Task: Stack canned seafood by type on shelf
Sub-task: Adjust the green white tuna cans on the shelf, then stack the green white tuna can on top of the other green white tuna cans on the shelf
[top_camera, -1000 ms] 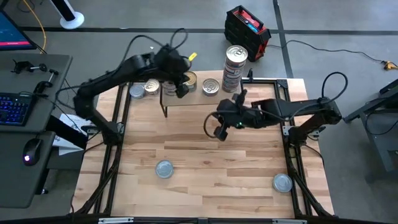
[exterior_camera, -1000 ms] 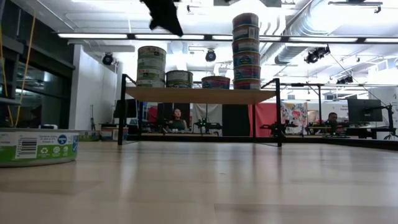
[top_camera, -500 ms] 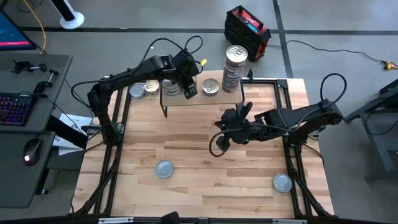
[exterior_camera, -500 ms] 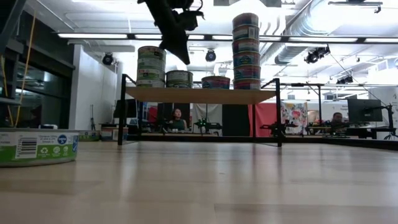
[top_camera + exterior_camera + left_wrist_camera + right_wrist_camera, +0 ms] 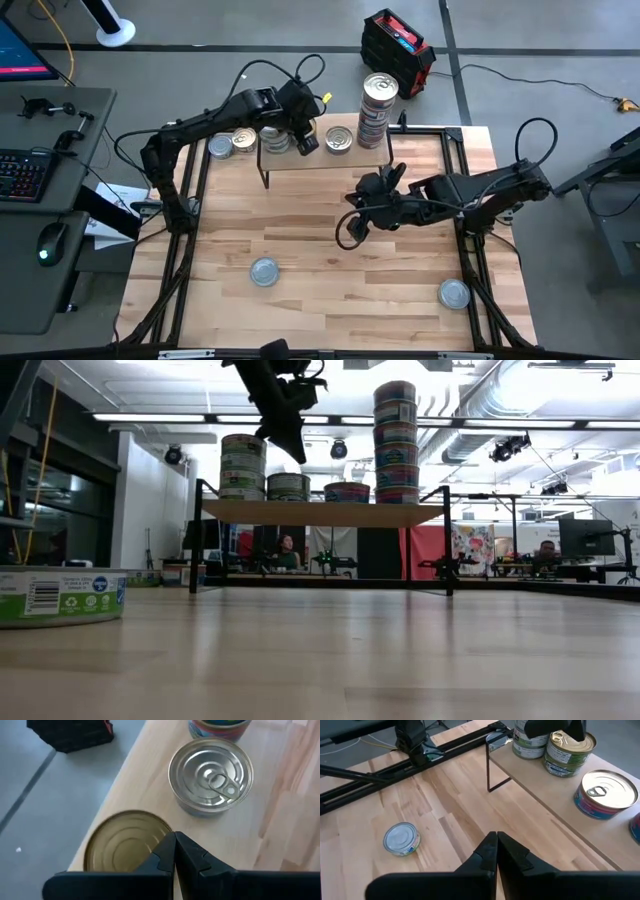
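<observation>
The shelf (image 5: 312, 160) stands at the table's far side. On it are low stacks of tins at its left (image 5: 243, 142), a single silver pull-tab tin (image 5: 339, 139) and a tall stack (image 5: 377, 108) at its right. My left gripper (image 5: 306, 138) hangs shut just above a gold-lidded tin (image 5: 125, 842), beside the silver pull-tab tin (image 5: 211, 774); in the low view the left gripper (image 5: 297, 455) is clear of the tins (image 5: 288, 486). My right gripper (image 5: 350, 229) hovers shut over the table's middle. Two silver-lidded tins (image 5: 264, 271) (image 5: 454, 293) stand on the table near its front edge.
Black frame rails (image 5: 185, 215) run along both table sides. Bare wood lies between the shelf's legs (image 5: 488, 767) and the two loose tins (image 5: 401, 838). A black case (image 5: 397, 50) sits on the floor beyond the table. A desk with keyboard (image 5: 25, 170) stands to the left.
My left gripper has come down toward the tins on the shelf and shifted a little toward the table's right. My right gripper has moved only a little toward the near edge. In the last half second only the right one has kept nearly still.
</observation>
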Motion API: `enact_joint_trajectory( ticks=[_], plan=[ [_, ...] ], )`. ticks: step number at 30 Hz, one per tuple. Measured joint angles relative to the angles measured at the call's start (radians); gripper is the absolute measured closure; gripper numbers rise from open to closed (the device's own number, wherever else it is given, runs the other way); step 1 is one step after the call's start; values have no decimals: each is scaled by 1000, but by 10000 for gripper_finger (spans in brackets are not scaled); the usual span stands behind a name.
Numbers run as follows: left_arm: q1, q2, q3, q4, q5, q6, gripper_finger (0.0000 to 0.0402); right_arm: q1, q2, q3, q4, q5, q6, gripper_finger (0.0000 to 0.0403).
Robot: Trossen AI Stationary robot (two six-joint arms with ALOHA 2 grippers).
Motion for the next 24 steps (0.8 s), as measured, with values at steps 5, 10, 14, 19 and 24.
enact_joint_trajectory(
  ticks=[5,10,14,19,24],
  plan=[
    [-30,-1,44,18,-2,36,402,0,0,0,0,-1,-4,403],
    [-115,-37,78,-41,91,43,401,0,-3,0,0,-1,-78,403],
    [-295,-129,4,-113,125,32,401,18,-21,0,0,-2,-157,403],
    [-559,-356,-379,138,70,-188,402,27,-28,-22,4,-93,-193,403],
    [-821,-574,-782,361,-72,-507,402,9,-27,-230,260,-369,-247,403]
  ],
)
